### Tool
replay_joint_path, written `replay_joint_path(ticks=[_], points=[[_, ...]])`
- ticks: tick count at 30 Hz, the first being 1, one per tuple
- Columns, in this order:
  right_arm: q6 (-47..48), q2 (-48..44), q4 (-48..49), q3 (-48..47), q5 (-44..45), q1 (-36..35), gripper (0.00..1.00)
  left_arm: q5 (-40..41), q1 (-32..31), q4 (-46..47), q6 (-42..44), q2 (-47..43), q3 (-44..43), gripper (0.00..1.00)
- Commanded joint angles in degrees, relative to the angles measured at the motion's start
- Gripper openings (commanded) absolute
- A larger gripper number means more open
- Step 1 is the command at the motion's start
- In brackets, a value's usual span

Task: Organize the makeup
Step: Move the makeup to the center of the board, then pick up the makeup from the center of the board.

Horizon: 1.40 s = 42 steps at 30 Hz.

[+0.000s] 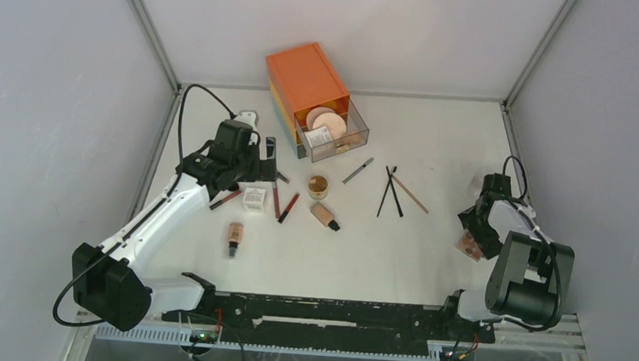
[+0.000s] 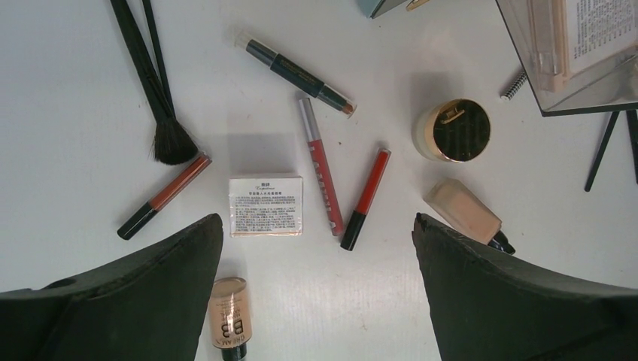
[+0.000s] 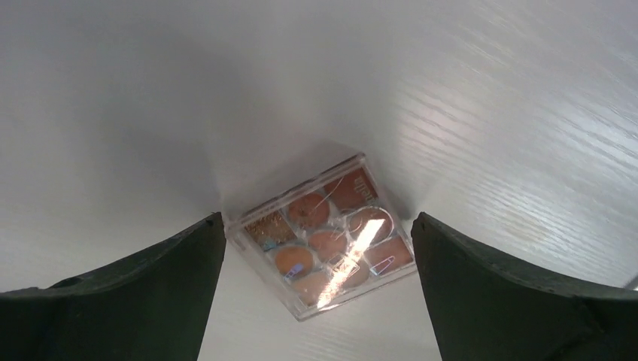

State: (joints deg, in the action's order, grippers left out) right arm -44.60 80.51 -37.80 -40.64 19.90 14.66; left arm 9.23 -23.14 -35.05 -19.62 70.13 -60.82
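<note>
Quick update from us: most of the makeup [image 1: 324, 215] is scattered on the table [image 1: 429, 265] just in front of the orange chest [image 1: 306, 78]. The chest's clear drawer [image 1: 354, 140] is pulled out with a couple of compacts [image 1: 330, 122] inside. Our left gripper [image 2: 316, 219] hangs wide open, holding nothing. It's over the white box [image 2: 265, 205], red tubes [image 2: 322, 165], gold-lidded jar [image 2: 453, 130] and foundation bottle [image 2: 466, 214], in front-left of the chest. Thin brushes [image 1: 392, 191] lie front-right of it. Our right gripper [image 3: 317, 219], also wide open and empty, sits over an eyeshadow palette [image 3: 327, 244], well off to the chest's right.
</note>
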Motion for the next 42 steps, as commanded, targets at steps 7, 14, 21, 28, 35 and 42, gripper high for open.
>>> replay_joint_path(ticks=[7, 14, 21, 28, 35, 42], points=[[8.38, 6.72, 6.44, -1.01, -5.84, 0.82, 0.99, -0.89, -0.13, 1.19, -0.60, 0.86, -4.51, 1.00], [9.67, 5.67, 7.74, -0.23, -8.85, 1.06, 0.90, -0.79, -0.14, 1.54, -1.02, 0.92, -3.68, 1.00], [14.99, 2.12, 13.21, 2.19, -22.78, -0.40, 0.89, -0.46, -0.16, 2.80, -1.58, -0.79, -1.94, 1.00], [17.48, 3.60, 12.21, 0.28, -26.16, -4.30, 0.90, 0.35, -0.14, 2.71, -1.33, -2.50, -0.27, 1.00], [19.01, 5.61, 7.32, -2.56, -24.40, -11.89, 0.93, 0.92, -0.15, 2.54, 0.04, -3.42, 0.61, 1.00], [13.31, -0.94, 3.97, -1.68, -12.04, -14.13, 0.96, 0.80, -0.16, 2.43, 1.22, -3.31, 0.41, 1.00]])
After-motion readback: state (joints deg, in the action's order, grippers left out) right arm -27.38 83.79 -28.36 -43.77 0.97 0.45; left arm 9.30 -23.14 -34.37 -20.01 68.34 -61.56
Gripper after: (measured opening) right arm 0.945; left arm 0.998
